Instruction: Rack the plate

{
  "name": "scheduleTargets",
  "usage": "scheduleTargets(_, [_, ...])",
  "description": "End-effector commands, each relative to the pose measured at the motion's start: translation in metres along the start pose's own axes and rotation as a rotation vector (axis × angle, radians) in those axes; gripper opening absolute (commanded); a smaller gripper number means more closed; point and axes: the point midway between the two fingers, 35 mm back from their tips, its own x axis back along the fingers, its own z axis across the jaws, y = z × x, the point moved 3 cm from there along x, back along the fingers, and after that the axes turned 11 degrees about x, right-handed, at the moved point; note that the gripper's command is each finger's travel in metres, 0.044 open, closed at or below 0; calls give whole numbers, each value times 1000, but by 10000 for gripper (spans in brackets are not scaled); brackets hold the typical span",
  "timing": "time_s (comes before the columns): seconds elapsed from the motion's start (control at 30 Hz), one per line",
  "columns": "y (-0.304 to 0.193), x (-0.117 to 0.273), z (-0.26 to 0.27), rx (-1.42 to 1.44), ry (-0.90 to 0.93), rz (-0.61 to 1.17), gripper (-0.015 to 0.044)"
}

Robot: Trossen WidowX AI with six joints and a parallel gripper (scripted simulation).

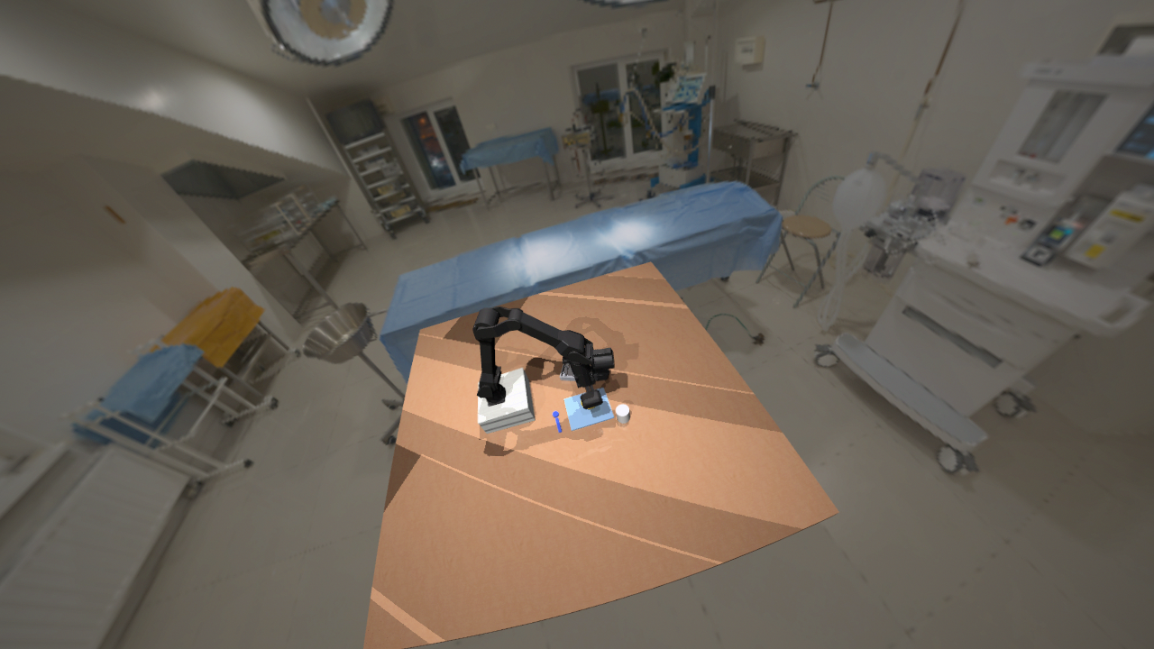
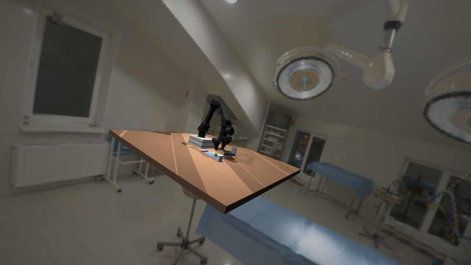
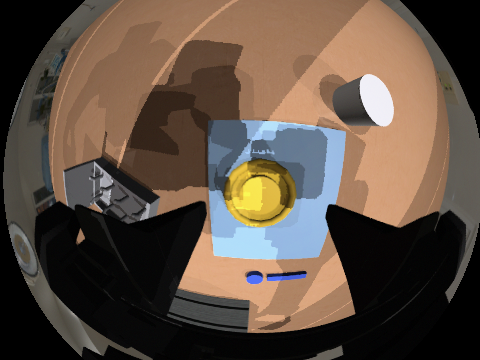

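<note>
The yellow round plate (image 2: 216,154) (image 3: 260,193) lies flat on the light blue mat (image 1: 577,420) (image 2: 209,154) (image 3: 232,247). In the top view the gripper hides nearly all of it. My gripper (image 1: 591,401) (image 2: 219,149) (image 3: 268,211) is open and empty, pointing down above the plate, with one finger to each side of it in the wrist view. The grey dish rack (image 1: 567,371) (image 2: 234,150) (image 3: 80,187) stands beside the mat, at the left in the wrist view. Its slots look empty; the left finger hides its lower part there.
A white cylinder (image 1: 622,415) (image 2: 219,158) (image 3: 377,100) stands just off the mat's far side from the base. A blue spoon-like item (image 1: 558,423) (image 2: 204,151) (image 3: 286,276) lies between the mat and the arm's white and grey base block (image 1: 516,391) (image 2: 197,141).
</note>
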Motion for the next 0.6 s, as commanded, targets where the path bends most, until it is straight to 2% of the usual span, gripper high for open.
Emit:
scheduleTargets(0.0, [-2, -10, 2, -2, 9, 9, 400])
scheduleTargets(0.57, [-3, -38, 4, -2, 10, 9, 400])
